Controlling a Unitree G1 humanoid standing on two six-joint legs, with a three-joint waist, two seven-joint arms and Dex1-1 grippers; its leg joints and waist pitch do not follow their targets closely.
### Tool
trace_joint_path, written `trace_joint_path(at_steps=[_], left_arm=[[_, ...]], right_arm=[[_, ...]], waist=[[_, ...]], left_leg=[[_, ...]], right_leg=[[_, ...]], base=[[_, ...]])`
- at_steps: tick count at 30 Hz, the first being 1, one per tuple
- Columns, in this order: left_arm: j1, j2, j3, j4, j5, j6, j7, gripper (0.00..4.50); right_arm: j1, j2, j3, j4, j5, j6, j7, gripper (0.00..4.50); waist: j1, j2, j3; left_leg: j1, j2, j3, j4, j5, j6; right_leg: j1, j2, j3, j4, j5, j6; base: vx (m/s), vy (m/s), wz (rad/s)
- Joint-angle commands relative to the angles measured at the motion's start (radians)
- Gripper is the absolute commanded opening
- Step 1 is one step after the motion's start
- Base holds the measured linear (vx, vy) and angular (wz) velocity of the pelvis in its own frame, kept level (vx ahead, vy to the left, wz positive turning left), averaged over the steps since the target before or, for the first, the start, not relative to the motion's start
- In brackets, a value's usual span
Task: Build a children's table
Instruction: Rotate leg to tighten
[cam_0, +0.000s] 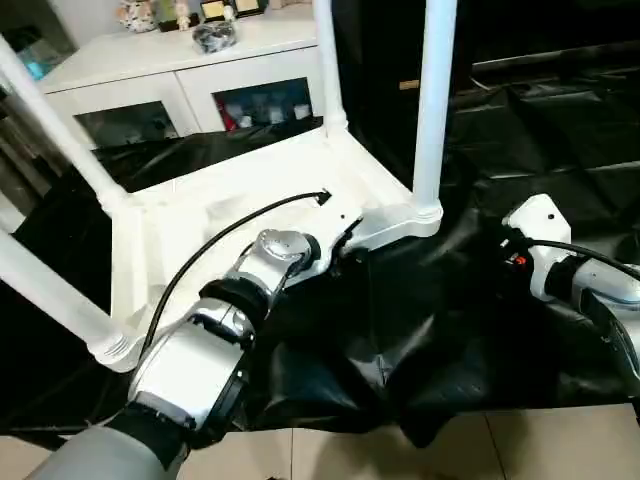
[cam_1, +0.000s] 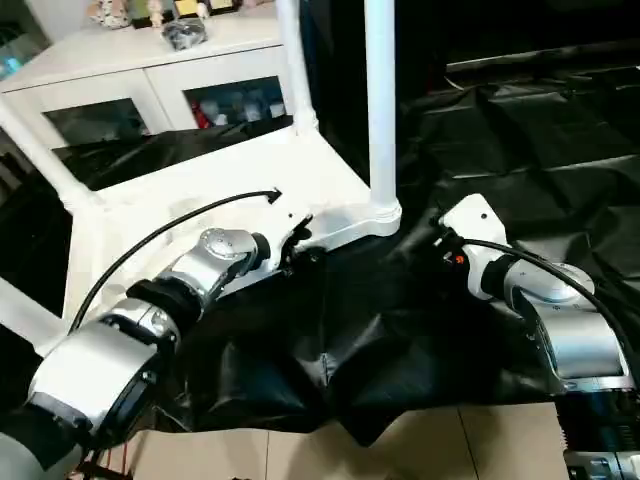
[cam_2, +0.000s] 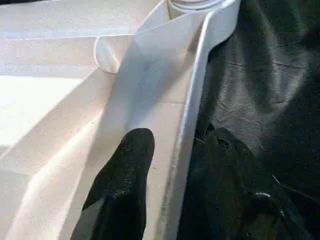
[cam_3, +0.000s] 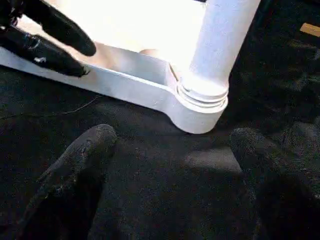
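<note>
Children's table (cam_0: 250, 200) lies upside down on the black-draped work table (cam_0: 560, 150), ribbed underside up, four legs (cam_0: 436, 100) standing in the corner sockets. Looks like light hollow plastic, stiff enough, smooth and a bit slippery; legs are long levers, so my guess is a pull on one could tip the whole thing. Best hold is the thin side rim or a leg low down by its socket.

Left eye view: left gripper (cam_0: 340, 240) is at the near long rim of the top, just short of the near right corner socket (cam_0: 425, 212). Right gripper (cam_0: 520, 235) hangs over the black cloth, near that same socket but apart from it. White cabinet (cam_0: 180, 80) behind.

Right eye view: same layout; right gripper sits just beside the corner leg's base, nothing between its fingers.

Left wrist view: one black finger (cam_2: 125, 185) lies inside the rim (cam_2: 192, 100), against the inner wall; the other finger seems to be on the cloth side, so the jaws straddle the rim, partly closed. Can't tell if they're pinching it yet.

Right wrist view: both fingers (cam_3: 75, 175) spread wide, empty, cloth under them; threaded leg collar (cam_3: 202, 95) straight ahead, not touched. The left gripper's fingers show at the rim.
</note>
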Motion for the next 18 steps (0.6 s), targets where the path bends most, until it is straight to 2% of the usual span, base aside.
trace_joint_path(at_steps=[1, 4, 7, 8, 11, 16, 18], left_arm=[[-0.011, 0.019, 0.01, 0.023, 0.012, -0.005, 0.011, 1.65], [-0.009, 0.021, -0.004, 0.046, 0.043, -0.009, -0.019, 1.32], [-0.005, 0.025, -0.014, 0.058, 0.064, -0.012, -0.047, 1.15], [-0.003, 0.026, -0.016, 0.06, 0.067, -0.01, -0.059, 0.97], [0.002, 0.029, -0.017, 0.063, 0.071, -0.01, -0.074, 0.83], [-0.003, 0.039, 0.019, 0.063, 0.057, 0.001, -0.158, 0.45], [-0.005, 0.043, 0.027, 0.061, 0.051, 0.007, -0.195, 0.21]], right_arm=[[-0.01, 0.001, 0.018, -0.019, -0.007, 0.012, 0.0, 4.12], [-0.02, 0.002, 0.03, -0.017, -0.014, 0.012, 0.007, 4.12], [-0.028, 0.0, 0.04, -0.012, -0.018, 0.007, 0.009, 4.12], [-0.031, 0.001, 0.042, -0.01, -0.019, 0.007, 0.009, 4.12], [-0.037, 0.001, 0.045, -0.006, -0.02, 0.004, 0.011, 4.12], [-0.041, 0.005, 0.049, -0.008, -0.02, -0.002, 0.01, 4.12], [-0.04, 0.005, 0.049, -0.008, -0.018, -0.003, 0.01, 4.12]], waist=[[-0.002, -0.036, -0.07], [-0.004, -0.037, -0.071], [-0.004, -0.036, -0.074], [-0.005, -0.037, -0.073], [-0.005, -0.036, -0.074], [-0.004, -0.037, -0.073], [-0.004, -0.036, -0.075]], left_leg=[[0.003, -0.003, -0.008, -0.043, -0.116, 0.157], [0.002, -0.004, -0.007, -0.042, -0.109, 0.163], [0.002, 0.0, -0.009, -0.04, -0.084, 0.181], [0.002, 0.0, -0.009, -0.04, -0.083, 0.186], [0.003, 0.001, -0.008, -0.04, -0.079, 0.191], [0.004, 0.004, -0.008, -0.042, -0.085, 0.199], [0.004, 0.005, -0.009, -0.04, -0.067, 0.207]], right_leg=[[0.069, -0.025, 0.009, -0.086, -0.175, -0.186], [0.069, -0.026, 0.009, -0.085, -0.165, -0.187], [0.067, -0.029, 0.009, -0.08, -0.115, -0.203], [0.067, -0.03, 0.008, -0.079, -0.109, -0.207], [0.067, -0.031, 0.007, -0.076, -0.101, -0.212], [0.066, -0.036, 0.007, -0.075, -0.097, -0.222], [0.066, -0.037, 0.007, -0.07, -0.068, -0.227]], base=[[0.0, 0.0, 0.0], [0.0, 0.0, 0.0], [0.0, 0.0, 0.0], [0.0, 0.0, 0.0], [0.0, 0.0, 0.0], [0.0, 0.0, 0.0], [0.0, 0.0, 0.0]])
